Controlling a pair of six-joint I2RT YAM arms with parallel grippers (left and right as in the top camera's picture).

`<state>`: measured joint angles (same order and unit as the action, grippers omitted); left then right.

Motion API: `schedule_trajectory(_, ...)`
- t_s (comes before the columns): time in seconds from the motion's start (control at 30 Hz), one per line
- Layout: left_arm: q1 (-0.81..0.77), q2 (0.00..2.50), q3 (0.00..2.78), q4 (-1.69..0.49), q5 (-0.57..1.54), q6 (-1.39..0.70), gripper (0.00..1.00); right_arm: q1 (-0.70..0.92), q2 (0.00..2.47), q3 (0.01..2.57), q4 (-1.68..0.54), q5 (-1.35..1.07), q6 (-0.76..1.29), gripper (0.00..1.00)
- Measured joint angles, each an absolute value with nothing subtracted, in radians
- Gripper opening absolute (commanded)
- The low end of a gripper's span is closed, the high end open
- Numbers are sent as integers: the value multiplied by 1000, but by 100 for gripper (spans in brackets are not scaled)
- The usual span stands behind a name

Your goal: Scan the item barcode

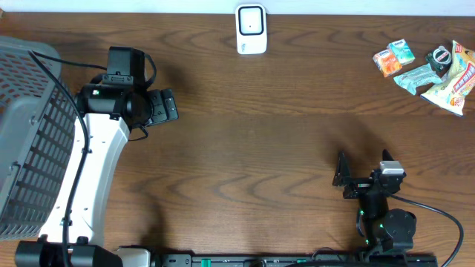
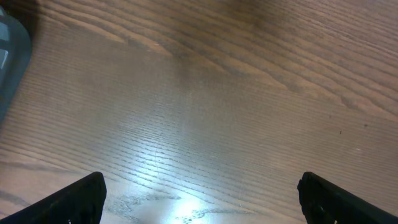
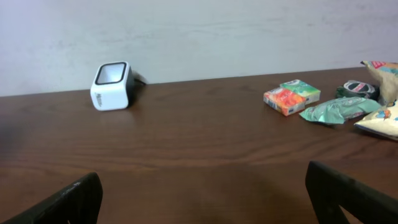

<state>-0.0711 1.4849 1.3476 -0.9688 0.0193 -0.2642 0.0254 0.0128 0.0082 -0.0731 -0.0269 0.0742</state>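
The white barcode scanner (image 1: 251, 30) stands at the table's far edge, its dark window up; the right wrist view shows the scanner (image 3: 112, 86) far off to the left. Several items lie at the far right: an orange box (image 1: 386, 63), a green box (image 1: 401, 50), a teal packet (image 1: 417, 76) and a snack bag (image 1: 456, 81). My left gripper (image 1: 165, 106) hangs open over bare wood at the left, nothing between its fingers (image 2: 81, 199). Near the front edge my right gripper (image 1: 343, 178) is open and empty too, well short of the items.
A grey mesh basket (image 1: 30, 126) fills the left edge beside the left arm; its corner (image 2: 9, 56) shows in the left wrist view. A dark round roll (image 1: 439, 58) lies among the items. A pale wall rises behind the table.
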Motion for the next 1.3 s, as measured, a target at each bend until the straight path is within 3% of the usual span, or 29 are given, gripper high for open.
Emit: schedule_trajectory(1.3, -71, 1485, 1348, -969, 19, -264, 98, 25, 13, 9, -72, -27, -6, 99)
